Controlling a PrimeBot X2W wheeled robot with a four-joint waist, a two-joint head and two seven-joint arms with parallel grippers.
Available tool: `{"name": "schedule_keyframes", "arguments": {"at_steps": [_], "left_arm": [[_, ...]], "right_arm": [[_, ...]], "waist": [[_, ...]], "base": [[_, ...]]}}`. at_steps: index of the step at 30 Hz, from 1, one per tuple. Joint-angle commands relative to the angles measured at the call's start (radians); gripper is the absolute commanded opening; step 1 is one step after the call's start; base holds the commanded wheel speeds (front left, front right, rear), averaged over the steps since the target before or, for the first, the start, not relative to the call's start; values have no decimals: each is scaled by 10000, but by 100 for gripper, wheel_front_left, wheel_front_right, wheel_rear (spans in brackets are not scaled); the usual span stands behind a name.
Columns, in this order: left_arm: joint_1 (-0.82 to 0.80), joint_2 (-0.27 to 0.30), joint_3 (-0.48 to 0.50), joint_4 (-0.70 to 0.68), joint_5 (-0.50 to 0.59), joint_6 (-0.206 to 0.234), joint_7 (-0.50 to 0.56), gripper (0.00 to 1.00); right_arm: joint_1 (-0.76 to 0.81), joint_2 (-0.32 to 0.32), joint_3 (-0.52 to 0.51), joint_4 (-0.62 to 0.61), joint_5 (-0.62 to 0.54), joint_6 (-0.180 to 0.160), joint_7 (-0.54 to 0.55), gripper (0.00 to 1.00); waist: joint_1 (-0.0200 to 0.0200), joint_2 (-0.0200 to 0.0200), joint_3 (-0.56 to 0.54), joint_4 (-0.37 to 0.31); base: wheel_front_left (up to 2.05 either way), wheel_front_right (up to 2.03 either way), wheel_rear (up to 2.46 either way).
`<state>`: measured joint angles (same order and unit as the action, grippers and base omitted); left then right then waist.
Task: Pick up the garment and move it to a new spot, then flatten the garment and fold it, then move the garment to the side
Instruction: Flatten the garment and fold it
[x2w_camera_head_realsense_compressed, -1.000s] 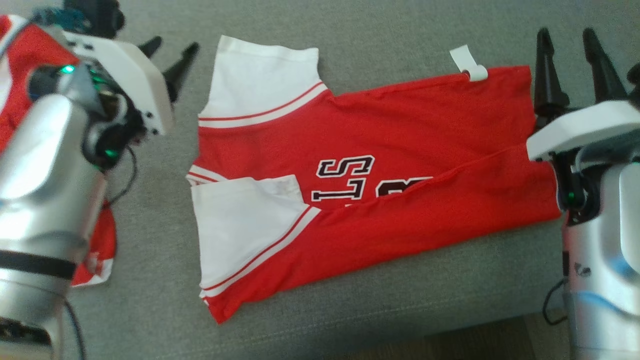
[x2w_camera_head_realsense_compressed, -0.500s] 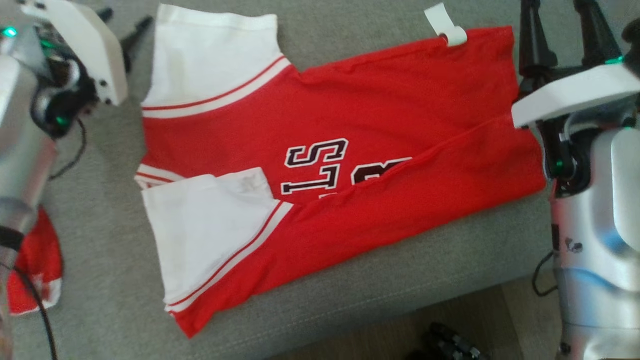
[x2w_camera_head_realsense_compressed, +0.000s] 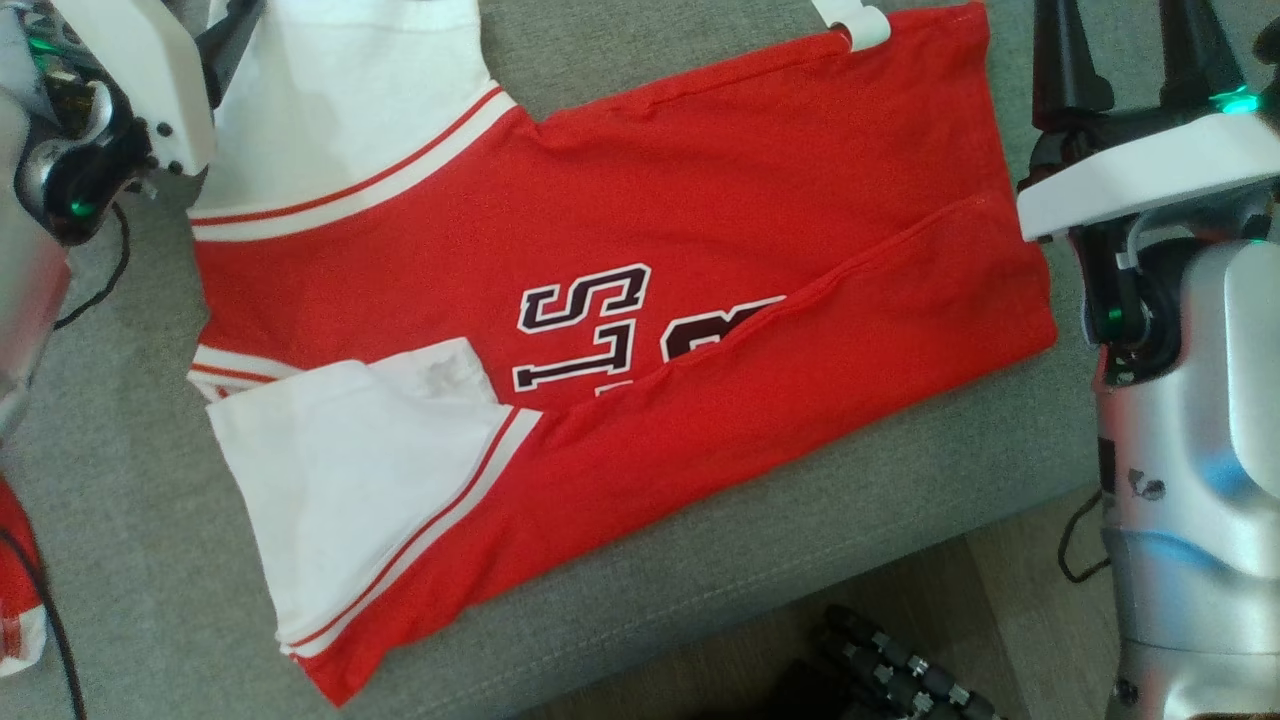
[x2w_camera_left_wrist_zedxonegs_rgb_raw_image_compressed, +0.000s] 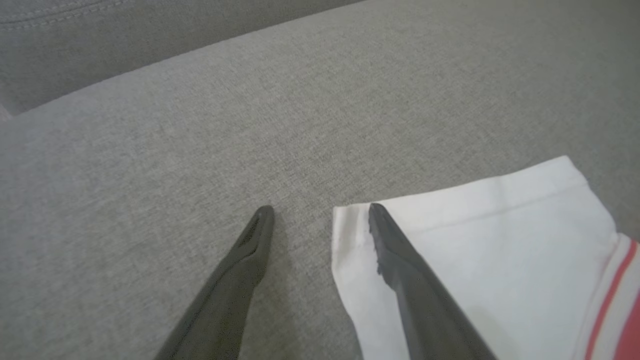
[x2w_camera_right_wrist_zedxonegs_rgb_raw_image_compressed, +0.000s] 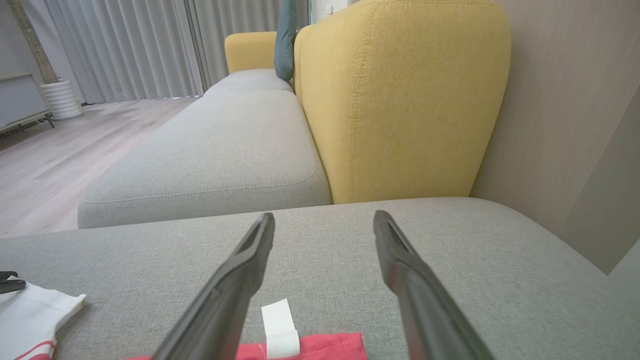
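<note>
Our left gripper hangs with its fingers spread and nothing between them, one tip over the bare weave of the grey cushion, the other over the corner of the white sleeve; our right gripper stands just as wide and empty above the cushion's right part, by the white tag. The garment, a red jersey, lies flat across the cushion; its near long side is turned inward over the lettering, so we judge the move and the flattening done and one fold made, with the far side and the shift aside yet to do. The near sleeve's corner comes close to the cushion's front edge, beyond which lies the floor; toward the cushion's back there is open grey; another red cloth sits at the cushion's left.
</note>
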<state>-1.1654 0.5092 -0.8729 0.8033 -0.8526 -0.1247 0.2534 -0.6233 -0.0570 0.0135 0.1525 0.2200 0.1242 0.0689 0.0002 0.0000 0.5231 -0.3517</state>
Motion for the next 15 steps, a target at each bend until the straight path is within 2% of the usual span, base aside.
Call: {"name": "schedule_keyframes", "arguments": {"at_steps": [1,7,8,9,15], "left_arm": [[-453,461,169,-112,-116,-59,-56,100],[-541,434,-471,-10,-582,-59,110,100],[-524,403,-560,-5,-699,-59,152,37],[-516,369,-647,-7,-793,-59,152,0],[-539,7,-686,140,-1244,-59,-865,0]], "right_arm": [[-168,67,143,-415,89,65,-88,100],[-143,67,-51,-297,-8,65,-33,100],[-133,67,-122,-231,-62,65,13,100],[-122,67,-188,-160,-121,65,73,100],[-207,68,-607,189,-458,65,240,100]], "waist": [[-2,0,-4,-33],[-2,0,-27,-55],[-2,0,-56,-28],[-2,0,-90,13],[-2,0,-469,483]], "base": [[0,0,0],[0,0,0],[0,0,0],[0,0,0],[0,0,0]]}}
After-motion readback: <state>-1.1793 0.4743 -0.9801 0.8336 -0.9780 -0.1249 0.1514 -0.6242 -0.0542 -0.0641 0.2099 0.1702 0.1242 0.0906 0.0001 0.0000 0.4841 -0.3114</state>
